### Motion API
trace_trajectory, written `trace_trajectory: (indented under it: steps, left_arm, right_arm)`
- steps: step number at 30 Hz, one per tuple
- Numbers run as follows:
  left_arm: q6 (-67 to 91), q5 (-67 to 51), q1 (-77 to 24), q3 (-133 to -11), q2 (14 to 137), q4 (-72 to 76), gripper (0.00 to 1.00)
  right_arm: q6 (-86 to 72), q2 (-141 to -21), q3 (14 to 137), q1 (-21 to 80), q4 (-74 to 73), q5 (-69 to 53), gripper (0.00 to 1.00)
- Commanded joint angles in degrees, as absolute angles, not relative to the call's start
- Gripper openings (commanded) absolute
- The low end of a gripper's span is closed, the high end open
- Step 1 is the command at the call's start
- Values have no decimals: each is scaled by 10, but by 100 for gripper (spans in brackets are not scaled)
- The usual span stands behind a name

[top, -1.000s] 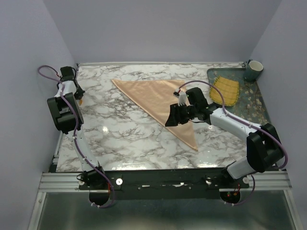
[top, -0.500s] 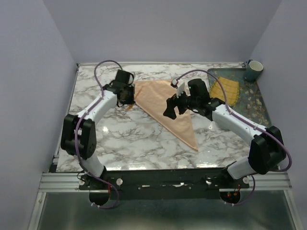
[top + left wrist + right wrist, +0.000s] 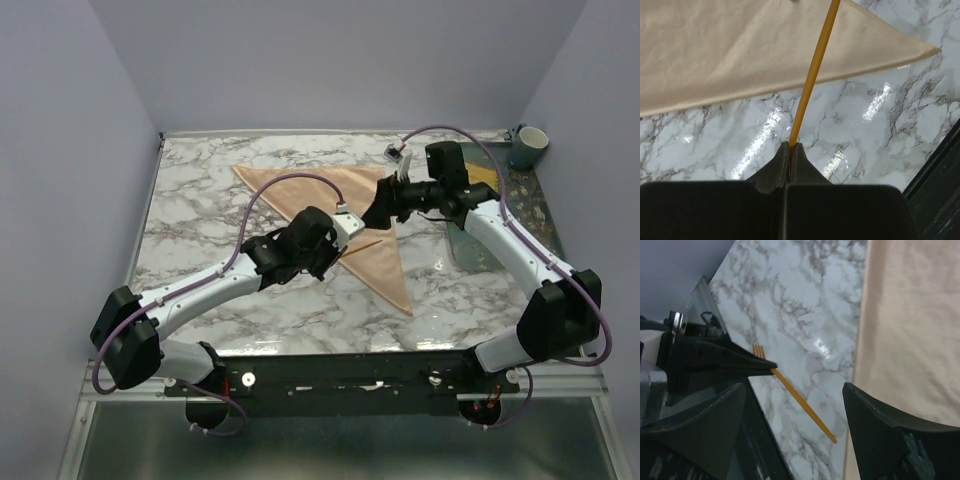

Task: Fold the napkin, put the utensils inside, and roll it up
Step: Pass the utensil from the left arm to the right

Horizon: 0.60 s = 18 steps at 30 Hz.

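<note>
The peach-orange napkin [image 3: 310,195] lies folded into a triangle on the marble table, one corner pointing to the near right. My left gripper [image 3: 336,238] reaches across the table's middle to the napkin's near edge. It is shut on a thin orange fork [image 3: 811,82], whose handle sticks out over the napkin [image 3: 730,50]. In the right wrist view the fork [image 3: 800,400] shows its tines behind the left fingers [image 3: 735,365]. My right gripper [image 3: 382,208] hovers open and empty over the napkin's far right part [image 3: 910,330]. No other utensils are in view.
A patterned tray [image 3: 530,205] sits at the table's far right, partly covered by my right arm. A green mug [image 3: 530,147] stands at its far corner. Walls close the table in on three sides.
My left arm has swung from the far left of the table to the middle, carrying the fork to the napkin's edge. My right gripper has risen.
</note>
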<state>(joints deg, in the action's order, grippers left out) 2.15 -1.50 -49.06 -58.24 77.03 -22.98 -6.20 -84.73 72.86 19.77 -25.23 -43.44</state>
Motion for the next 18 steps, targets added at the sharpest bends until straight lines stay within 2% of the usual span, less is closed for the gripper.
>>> trace_trajectory:
  steps: [1,4,11,16,18]
  left_arm:
    - [-91,13,-517,-557,715,-210,0]
    - [-130,23,-534,-521,668,-160,0]
    - [-194,18,-561,-511,655,-148,0]
    - [-244,33,-600,-509,667,-172,0]
    - [-259,51,-605,-507,668,-175,0]
  right_arm:
    - [-28,-851,665,206,-308,-627,83]
    - [-33,-846,621,214,-304,-662,75]
    - [-56,-838,582,239,-260,-684,73]
    - [-54,-860,597,241,-260,-700,62]
    - [-52,-864,598,243,-261,-699,61]
